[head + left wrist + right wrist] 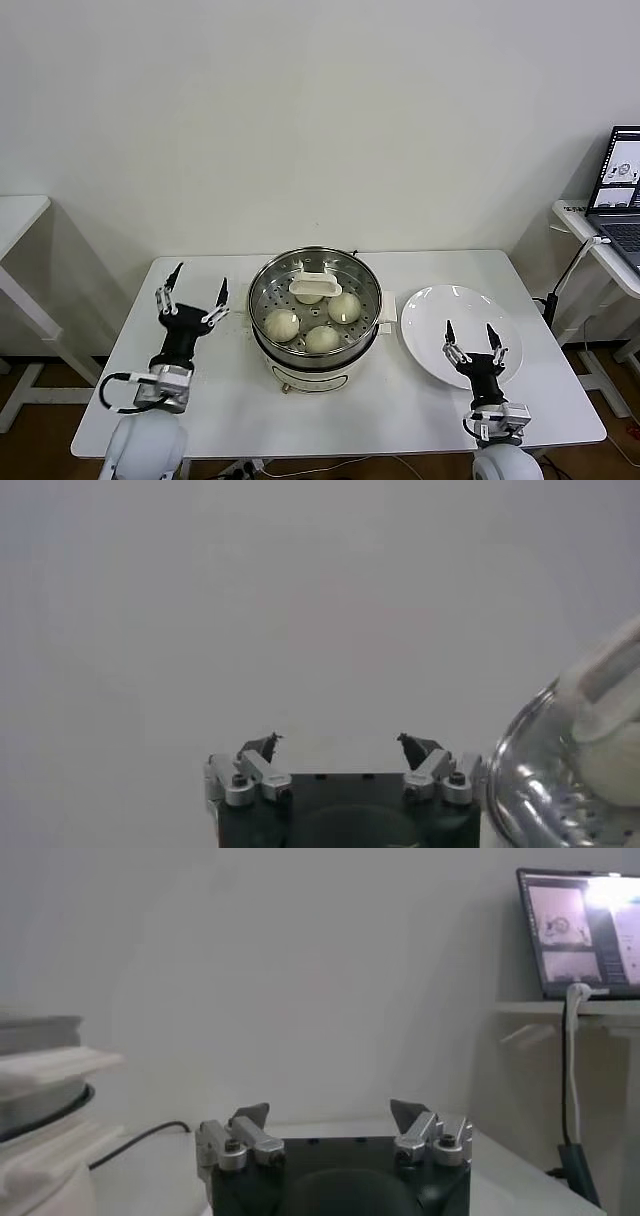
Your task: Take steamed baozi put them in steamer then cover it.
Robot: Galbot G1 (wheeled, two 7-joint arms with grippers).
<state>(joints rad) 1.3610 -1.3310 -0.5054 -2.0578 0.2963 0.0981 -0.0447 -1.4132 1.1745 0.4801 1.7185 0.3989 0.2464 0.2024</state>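
Plainly, both sets of fingers stood spread wide with nothing between them. The left gripper (pixel 191 290) hovered over the surface (pixel 230 400) just beside the steamer (pixel 315 300), its fingers (pixel 262 746) pointing away from the robot and holding nothing. The right gripper (pixel 470 338) hung over the near edge of the white plate (pixel 430 310), which lay bare, its fingers (pixel 252 1116) equally wide and empty.

Outward from there, the steamer sat on its cream cooker base in the middle of the surface, between the two arms. Four steamed baozi (pixel 314 318) lay on its perforated tray. Over them sat the glass lid (pixel 300 270), its cream handle (pixel 315 284) toward the far side (the clear glass was hard to trace, but the handle sat above the buns and the left wrist view showed a curved glass edge (pixel 530 780) next to the rim). A laptop (pixel 622 195) stood on a side table well apart to the right.

Judging by that, both loading and covering looked finished, and the step in hand seemed to be drawing the arms clear. If anything remained, it would be checking that the lid sat square on the rim; a nudge at the handle would call for a light, centred touch, since the glass could slide on polished steel.
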